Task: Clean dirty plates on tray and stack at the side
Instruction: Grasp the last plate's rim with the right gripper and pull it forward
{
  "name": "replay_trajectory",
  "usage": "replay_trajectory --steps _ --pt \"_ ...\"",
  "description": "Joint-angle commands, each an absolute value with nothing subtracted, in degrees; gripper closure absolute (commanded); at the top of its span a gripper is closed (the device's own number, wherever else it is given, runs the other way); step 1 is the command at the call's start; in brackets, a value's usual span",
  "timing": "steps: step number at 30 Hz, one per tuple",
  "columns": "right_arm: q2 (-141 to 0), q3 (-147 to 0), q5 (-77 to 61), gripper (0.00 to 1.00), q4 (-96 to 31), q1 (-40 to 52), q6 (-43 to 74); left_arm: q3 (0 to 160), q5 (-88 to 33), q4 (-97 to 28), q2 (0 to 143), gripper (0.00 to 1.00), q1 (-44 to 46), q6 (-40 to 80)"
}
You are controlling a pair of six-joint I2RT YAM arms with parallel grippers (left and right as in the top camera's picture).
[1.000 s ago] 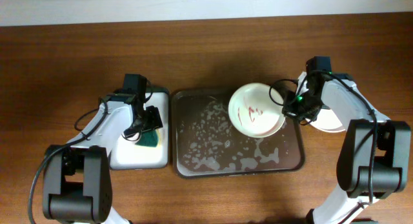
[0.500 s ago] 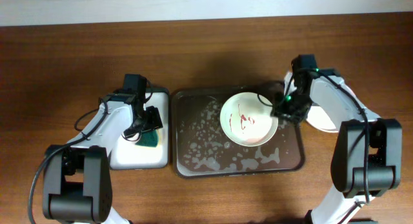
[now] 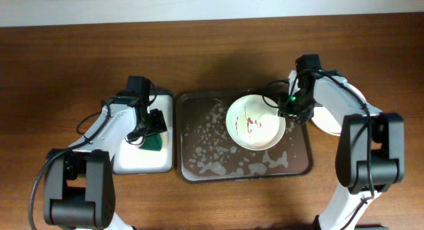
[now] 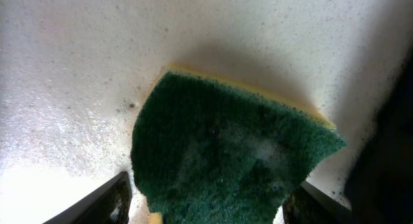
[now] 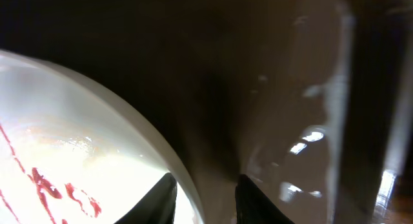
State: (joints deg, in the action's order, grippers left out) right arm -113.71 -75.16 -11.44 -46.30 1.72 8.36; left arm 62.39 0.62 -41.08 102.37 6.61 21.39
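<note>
Overhead view: the smeared plate (image 3: 256, 124) lies in the tray (image 3: 298, 145). My right gripper (image 3: 285, 113) straddles its right rim; I cannot tell whether it is clamped. My left gripper (image 3: 147, 132) is open around the sponge (image 3: 156, 144).

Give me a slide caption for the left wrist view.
Left pincer stands open around a soapy green sponge over the white tray.

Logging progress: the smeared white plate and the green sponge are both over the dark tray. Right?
No. The smeared white plate is over the dark tray, but the green sponge is over the smaller white tray beside it, per the overhead view.
</note>
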Motion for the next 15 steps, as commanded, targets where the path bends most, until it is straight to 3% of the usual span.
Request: replay_trajectory --steps 1,4,8,12,15 --pt "-115.83 -75.55 -10.74 0.86 -46.94 3.55 7.97 61.89 0.58 -41.17 101.56 0.29 6.22 20.93" --pt "-115.83 -75.55 -12.88 0.96 -49.39 4.21 7.97 61.89 0.58 -41.10 101.56 0.29 6.22 20.93" --pt "-115.83 -75.55 -14.46 0.96 -52.27 4.23 8.34 61.89 0.58 -40.69 101.56 0.30 6.22 20.97" --pt "-115.83 -75.55 -14.66 0.96 -53.60 4.23 8.62 61.89 0.64 -38.52 101.56 0.42 6.22 21.19" --pt "-115.83 -75.55 -14.72 0.96 -54.13 4.23 8.60 61.89 1.28 -35.31 101.56 0.44 6.22 21.19"
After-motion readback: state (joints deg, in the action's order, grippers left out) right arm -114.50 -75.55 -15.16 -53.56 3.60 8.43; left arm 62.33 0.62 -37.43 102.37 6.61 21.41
